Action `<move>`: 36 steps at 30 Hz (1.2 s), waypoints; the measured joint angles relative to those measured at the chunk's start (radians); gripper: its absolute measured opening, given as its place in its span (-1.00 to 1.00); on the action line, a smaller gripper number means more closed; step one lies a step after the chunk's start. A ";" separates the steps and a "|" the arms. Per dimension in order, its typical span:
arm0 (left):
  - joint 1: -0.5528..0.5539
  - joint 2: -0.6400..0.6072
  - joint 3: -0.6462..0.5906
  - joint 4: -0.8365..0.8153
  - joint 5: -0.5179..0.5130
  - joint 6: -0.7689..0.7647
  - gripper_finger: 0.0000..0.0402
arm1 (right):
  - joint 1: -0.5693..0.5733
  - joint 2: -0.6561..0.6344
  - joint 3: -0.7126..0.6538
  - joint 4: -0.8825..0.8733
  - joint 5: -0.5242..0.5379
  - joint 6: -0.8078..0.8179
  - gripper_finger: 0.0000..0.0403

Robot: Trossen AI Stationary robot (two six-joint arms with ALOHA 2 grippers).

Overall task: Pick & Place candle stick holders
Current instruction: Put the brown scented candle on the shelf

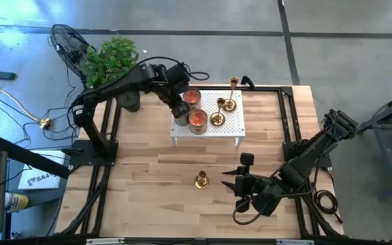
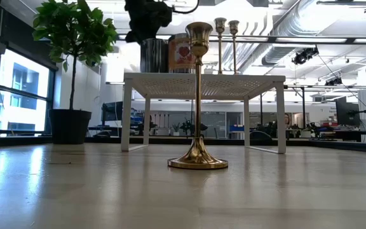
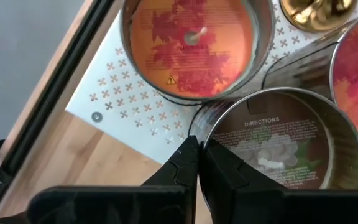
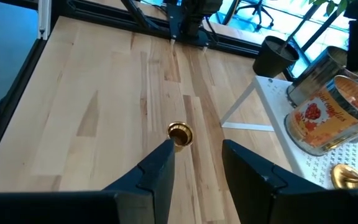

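Observation:
One gold candlestick (image 1: 201,180) stands upright on its round base on the wooden table; it also shows in the low view (image 2: 197,95) and the right wrist view (image 4: 180,132). My right gripper (image 1: 231,180) is open and empty, well above the table; the candlestick stands just ahead of its fingertips (image 4: 196,149). Other gold candlesticks (image 1: 218,119) (image 1: 229,104) stand on the white perforated stand (image 1: 231,129), with a taller one (image 1: 234,83) at its far edge. My left gripper (image 3: 199,158) is over the stand's left end, shut on a grey metal tin (image 3: 278,149). My left gripper holds the grey tin by its rim (image 3: 205,130) on the side away from the candlesticks. It is pinched with one finger inside the tin and one outside, the fingers pointing down from above. Whether the tin's bottom still rests on the stand, I cannot tell.
Two metal tins with orange-red candles (image 1: 192,97) (image 1: 197,120) stand on the stand beside the tin. A potted plant (image 1: 111,61) is on the table's far left corner and a fan is off the table behind it. Bare wood lies left of the lone candlestick.

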 joint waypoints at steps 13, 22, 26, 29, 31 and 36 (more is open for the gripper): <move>0.000 0.000 0.000 0.003 -0.025 0.000 -0.94 | 0.000 0.000 0.000 -0.017 -0.013 0.004 -0.36; 0.000 -0.001 0.000 0.004 -0.024 -0.051 -0.94 | 0.000 0.000 0.000 -0.018 -0.018 0.008 -0.36; 0.000 -0.001 0.000 0.004 -0.021 -0.120 -0.93 | 0.000 0.000 0.000 -0.018 -0.023 0.008 -0.36; 0.001 -0.001 0.000 -0.007 -0.078 -0.218 -0.94 | 0.000 0.000 0.000 -0.026 -0.023 0.028 -0.36; 0.000 -0.002 0.000 -0.034 -0.149 -0.205 -0.94 | 0.000 0.000 0.000 -0.030 -0.023 0.031 -0.36; -0.009 -0.002 0.001 -0.046 -0.141 -0.196 -0.94 | 0.000 0.000 0.000 -0.034 -0.028 0.049 -0.36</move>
